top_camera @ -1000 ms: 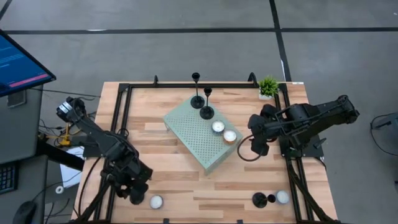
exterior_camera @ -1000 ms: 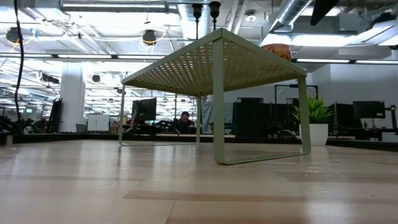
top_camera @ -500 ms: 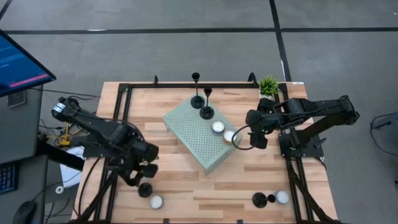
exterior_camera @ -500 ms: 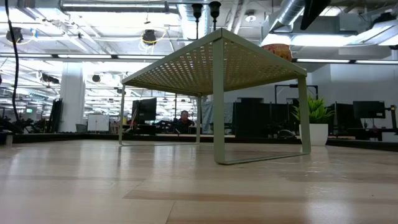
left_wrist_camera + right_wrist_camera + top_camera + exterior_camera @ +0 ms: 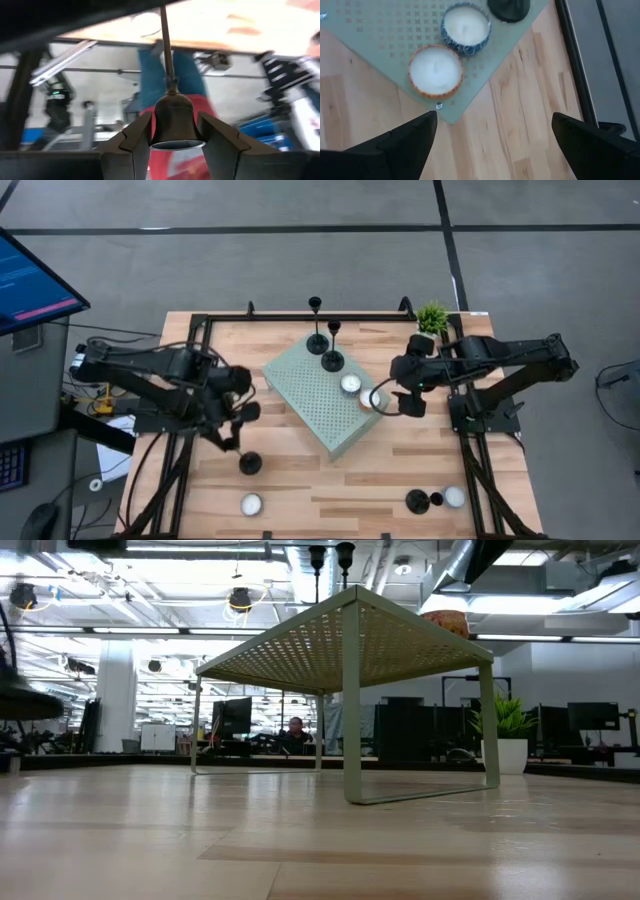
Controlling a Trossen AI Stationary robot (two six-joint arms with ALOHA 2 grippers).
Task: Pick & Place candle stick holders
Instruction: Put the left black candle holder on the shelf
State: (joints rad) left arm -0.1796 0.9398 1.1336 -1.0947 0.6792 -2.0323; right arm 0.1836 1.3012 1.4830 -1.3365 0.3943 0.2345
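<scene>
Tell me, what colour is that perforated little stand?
Pale sage green stand, clearest in the high view.

Two candle stick holders (image 5: 325,348) and two candles (image 5: 359,391) on riser (image 5: 310,395), plant (image 5: 431,318) behind

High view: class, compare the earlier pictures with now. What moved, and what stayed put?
The left gripper, shut on a candle stick holder, carried it up from the table's front edge toward the green stand. The open right gripper shifted slightly, staying to the right of the stand's candles. Everything else stayed.
</scene>
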